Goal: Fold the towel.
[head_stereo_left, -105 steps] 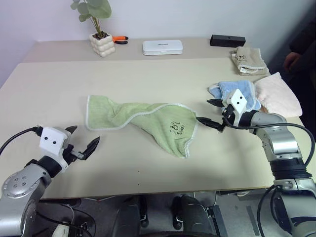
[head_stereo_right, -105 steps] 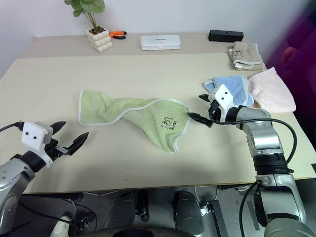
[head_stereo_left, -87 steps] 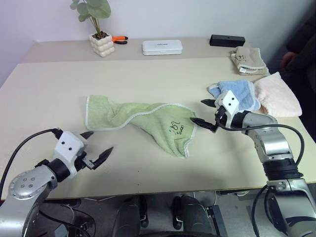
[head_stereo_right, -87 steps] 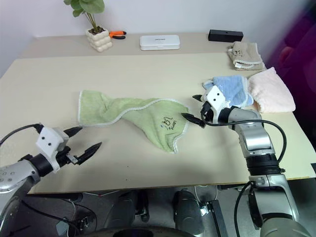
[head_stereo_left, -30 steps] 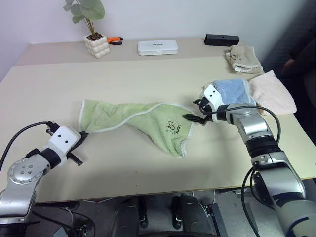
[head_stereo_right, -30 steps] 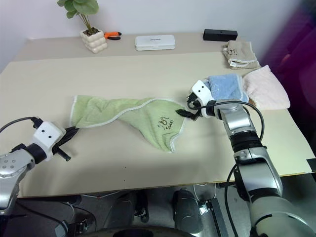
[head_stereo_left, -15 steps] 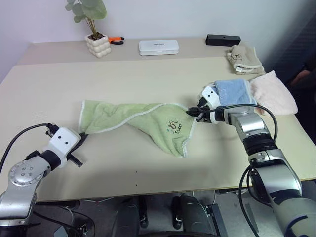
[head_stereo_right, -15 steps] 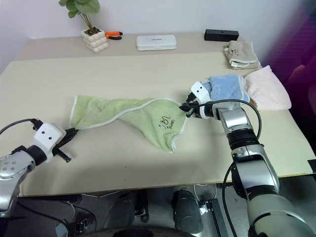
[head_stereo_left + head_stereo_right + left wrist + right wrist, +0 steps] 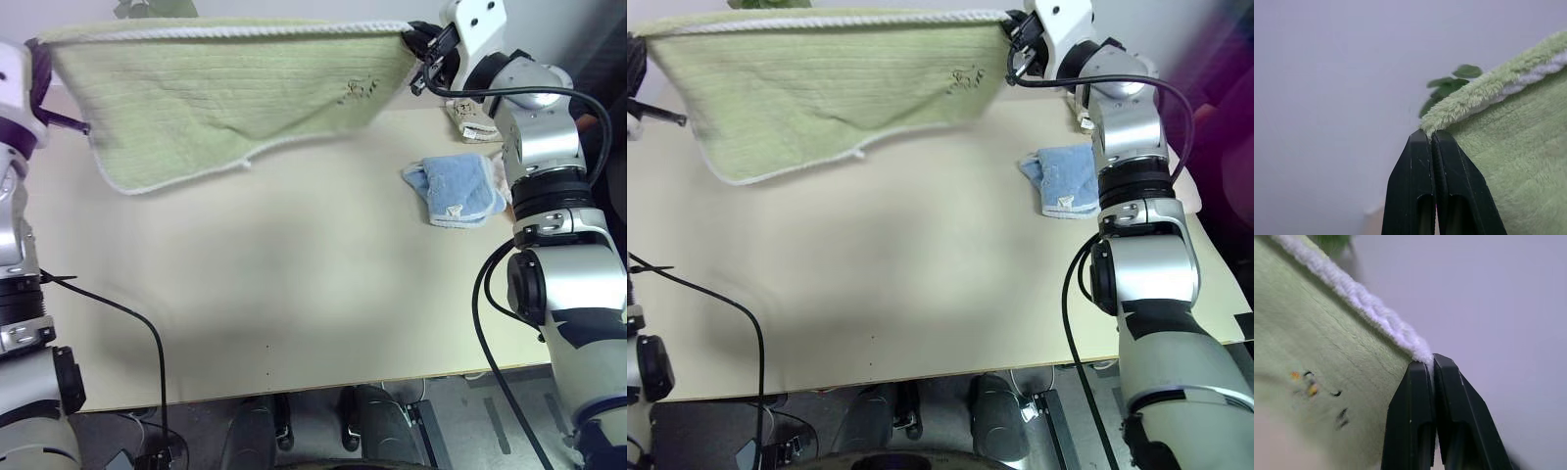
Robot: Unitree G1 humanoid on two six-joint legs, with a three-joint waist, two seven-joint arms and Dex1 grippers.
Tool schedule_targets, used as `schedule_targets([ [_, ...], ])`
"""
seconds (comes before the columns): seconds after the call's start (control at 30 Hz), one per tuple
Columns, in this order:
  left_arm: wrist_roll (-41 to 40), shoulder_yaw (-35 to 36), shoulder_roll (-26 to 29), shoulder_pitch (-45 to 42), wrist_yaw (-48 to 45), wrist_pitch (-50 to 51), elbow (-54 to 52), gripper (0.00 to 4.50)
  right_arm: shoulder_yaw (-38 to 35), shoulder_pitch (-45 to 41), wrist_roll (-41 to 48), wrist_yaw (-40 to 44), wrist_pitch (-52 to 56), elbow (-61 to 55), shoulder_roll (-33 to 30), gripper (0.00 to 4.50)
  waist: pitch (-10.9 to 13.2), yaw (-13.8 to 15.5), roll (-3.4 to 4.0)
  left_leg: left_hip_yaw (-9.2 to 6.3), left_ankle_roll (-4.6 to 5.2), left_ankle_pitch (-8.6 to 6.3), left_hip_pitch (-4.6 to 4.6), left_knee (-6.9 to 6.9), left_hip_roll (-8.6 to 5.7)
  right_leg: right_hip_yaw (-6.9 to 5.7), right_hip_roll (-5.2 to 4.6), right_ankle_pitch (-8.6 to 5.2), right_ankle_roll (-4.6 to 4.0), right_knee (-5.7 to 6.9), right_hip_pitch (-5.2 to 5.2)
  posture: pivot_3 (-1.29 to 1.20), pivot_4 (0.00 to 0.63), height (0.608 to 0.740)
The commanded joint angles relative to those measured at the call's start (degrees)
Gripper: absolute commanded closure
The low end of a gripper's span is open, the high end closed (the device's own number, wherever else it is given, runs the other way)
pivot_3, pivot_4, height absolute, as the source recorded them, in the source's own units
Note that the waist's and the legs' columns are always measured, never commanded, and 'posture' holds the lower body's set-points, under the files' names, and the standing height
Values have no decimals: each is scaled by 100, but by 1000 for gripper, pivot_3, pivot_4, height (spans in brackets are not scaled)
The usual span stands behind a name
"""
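The light green towel (image 9: 225,93) hangs spread out in the air above the table, its whitish top edge pulled taut between my two grippers. At the upper left, my left gripper (image 9: 39,47) is shut on one top corner (image 9: 1436,125). My right gripper (image 9: 416,39), at the upper right, is shut on the other top corner (image 9: 1424,356), close to the small dark embroidered mark (image 9: 359,89). The towel's lower edge sags free and hides the back of the table.
A light blue folded towel (image 9: 457,188) lies on the beige table (image 9: 294,294) at the right, under my right arm. A beige cloth (image 9: 472,119) and a bit of a pale pink towel (image 9: 500,172) sit behind it. A plant's leaves (image 9: 1449,87) peek over the towel.
Both grippers have risen, lifting the towel off the table and stretching it flat between them. The right gripper closed on its corner before the lift.
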Motion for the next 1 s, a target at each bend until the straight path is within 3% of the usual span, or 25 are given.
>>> schedule_targets([
  [0.03, -167, 397, 219, 381, -222, -47, -130, 4500, -196, 236, 289, 402, 94, -668, -180, 4466, 0, 2, 0, 0, 0, 0, 0, 5, 0, 0, 0, 0, 0, 1, 0, 0, 150, 740],
  [0.17, -935, 1179, 53, 2678, -1255, 538, -2033, 4500, 21, 1849, 974, 1663, 1152, -2772, -598, 4466, -1, 20, -4, -4, 5, -4, 1, 21, 3, 8, -6, 0, 0, 1, 6, 0, 150, 740],
  [0.33, -1497, 2036, -200, 5319, -2304, 1271, -3496, 4500, 148, 3654, 1599, 2847, 2313, -4500, -1590, 4466, 4, 108, -1, -11, 8, -8, 0, 28, 3, 6, -10, -1, -1, -2, 8, 0, 150, 740],
  [0.53, -1923, 2416, -227, 6723, -2976, 2030, -4078, 4500, 136, 4527, 1947, 3447, 2864, -5077, -2193, 4466, 2, 120, -3, -26, 18, -25, 22, 28, 8, 2, -8, 7, -24, -4, 20, 0, 150, 740],
  [0.63, -1925, 2394, -194, 6935, -3136, 2164, -4104, 4500, 174, 4706, 1984, 3613, 2913, -5155, -2326, 4466, 2, 125, -3, -32, 11, -36, 35, 25, 14, -1, -12, 1, -42, -22, 15, 0, 150, 740],
  [0.77, -1787, 2201, -165, 6575, -3026, 2077, -3895, 4500, 229, 4419, 1667, 3182, 2669, -4786, -2030, 4466, 1, 126, -3, -30, 26, -27, 34, 22, 15, -1, -10, 3, -42, -25, 16, 0, 150, 740],
  [1.0, -935, 1256, 32, 4913, -2365, 1459, -2459, 4500, 574, 3454, 620, 2255, 1739, -3149, -1277, 4466, -1, 117, -3, -21, 15, -17, 35, 22, 15, -1, -2, 13, -32, -23, 25, 0, 150, 740],
])
